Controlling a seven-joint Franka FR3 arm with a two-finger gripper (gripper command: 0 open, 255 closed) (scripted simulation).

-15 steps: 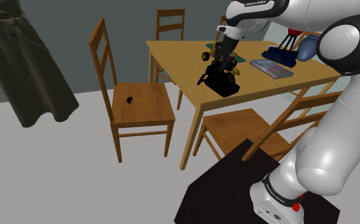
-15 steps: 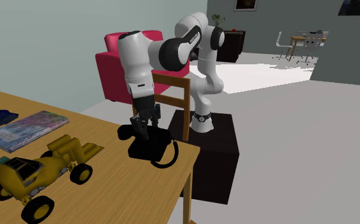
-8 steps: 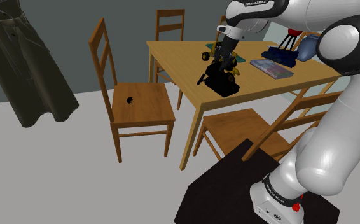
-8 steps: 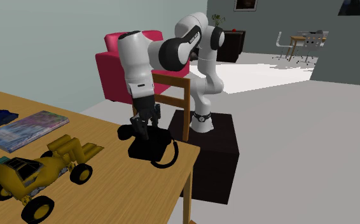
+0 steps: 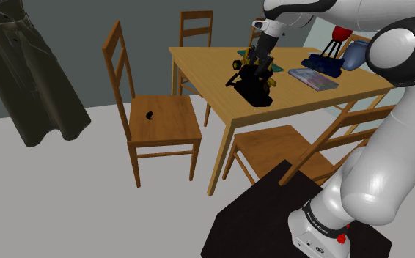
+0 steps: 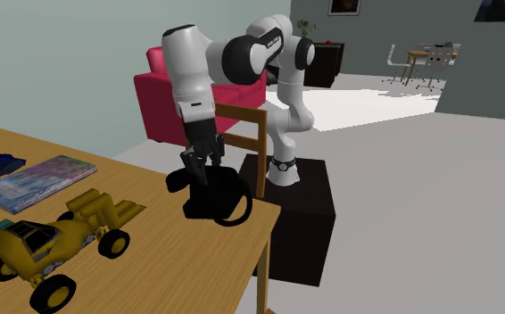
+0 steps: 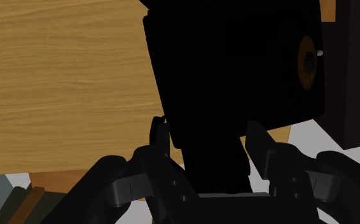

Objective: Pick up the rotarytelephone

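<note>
The rotary telephone (image 6: pixel 211 198) is solid black all over, a squat, blocky body with a sloping front. Seen from the wrist camera, its face carries a round dial whose hub (image 7: pixel 307 62) is dull gold with a small dark spot in the middle; the finger holes around it are too dark to make out. A black cord (image 6: pixel 240 212) curls out of the body in one loose loop and hangs over the wooden tabletop.

The telephone sits at the table's corner nearest the robot's stand, close to both edges there. Whether its base touches the tabletop cannot be told.

The gripper (image 6: pixel 202 168) comes down on the telephone from above, pointing almost straight at the table. Its two black fingers (image 7: pixel 159 137) are clamped on a narrow black upright part at the top of the telephone, one finger pressed against each side of it.

Further in on the table from the telephone stands a yellow toy car (image 6: pixel 50 245) with black wheels, and beyond that lies a flat magazine (image 6: pixel 35 183).
</note>
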